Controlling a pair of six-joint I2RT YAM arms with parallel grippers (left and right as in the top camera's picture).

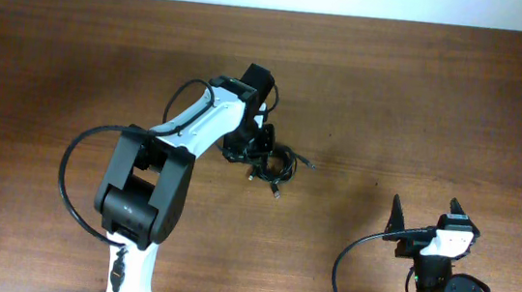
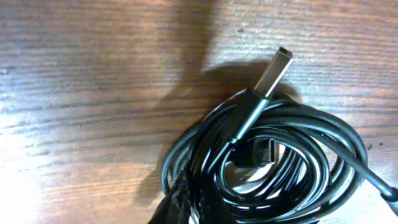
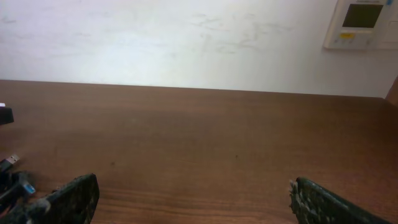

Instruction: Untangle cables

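Observation:
The cables (image 1: 277,163) lie as one small black knotted bundle near the middle of the table, with plug ends sticking out to the right and below. In the left wrist view the cables (image 2: 292,162) fill the lower right as glossy loops, with a metal USB plug (image 2: 278,70) pointing up. My left gripper (image 1: 249,145) is down on the bundle's left side; one textured finger (image 2: 178,198) shows among the strands, closed in on them. My right gripper (image 1: 425,212) is open and empty at the front right, far from the bundle; its fingers frame bare wood (image 3: 199,199).
The wooden table (image 1: 421,105) is bounded by a white wall (image 3: 186,37) at the back. A wall panel (image 3: 360,22) hangs at the top right of the right wrist view. A plug end (image 3: 9,164) shows at that view's left edge.

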